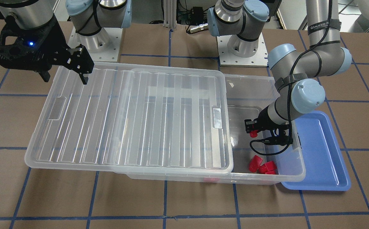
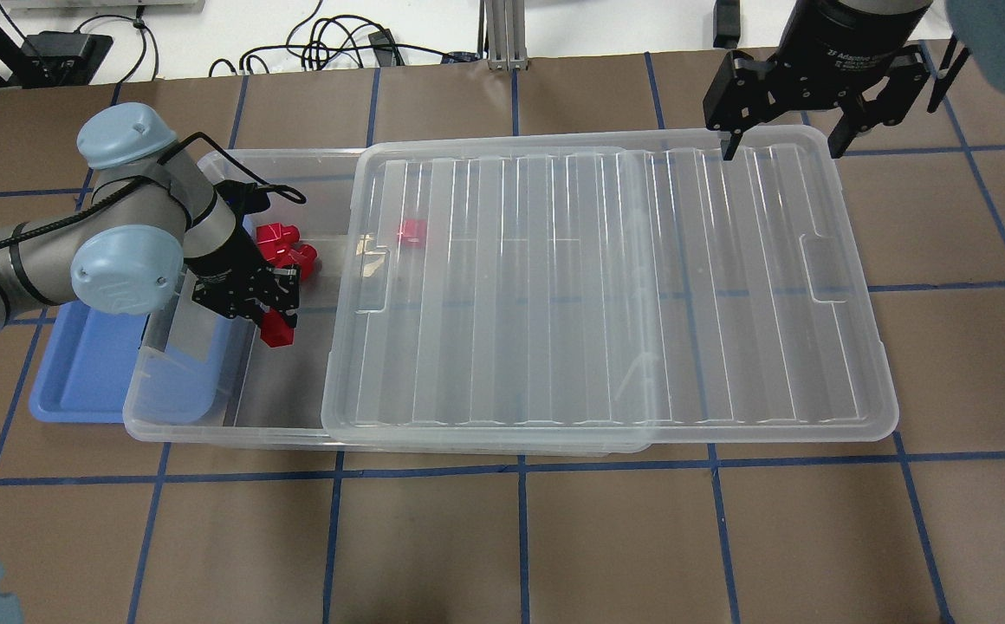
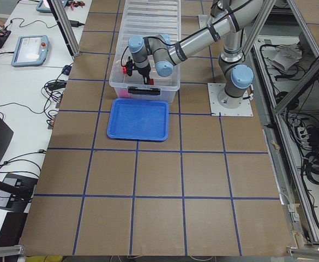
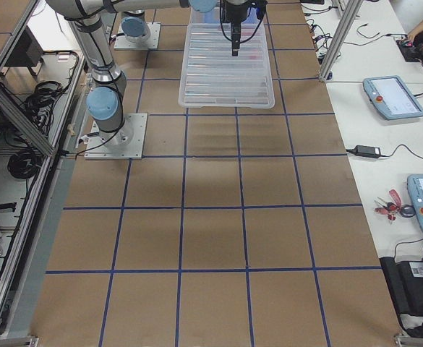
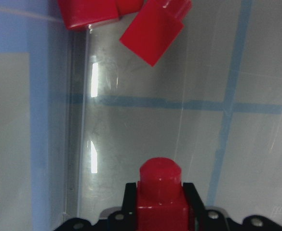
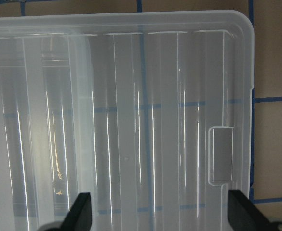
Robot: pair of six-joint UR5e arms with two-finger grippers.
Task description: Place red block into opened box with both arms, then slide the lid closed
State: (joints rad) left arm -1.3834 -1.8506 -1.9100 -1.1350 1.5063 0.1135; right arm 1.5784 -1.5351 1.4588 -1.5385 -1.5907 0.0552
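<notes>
1. Noted the jaws of the left gripper (image 2: pixel 272 322) pinched on the red block (image 2: pixel 278 334) at middle left of the overhead view, within the uncovered end of the box (image 2: pixel 225 432), with other red blocks (image 2: pixel 286 247) just above it in frame.
2. Judged the step as the release: expected next a parting of those jaws, then a lift clear of the rim.
3. Saw the lid (image 2: pixel 606 286) across the centre, offset toward the frame's right and overhanging the box there.
4. Found the jaws of the right gripper (image 2: pixel 781 143) spread wide and empty at upper right, over the lid's edge, well placed for the leftward push not yet begun.
</notes>
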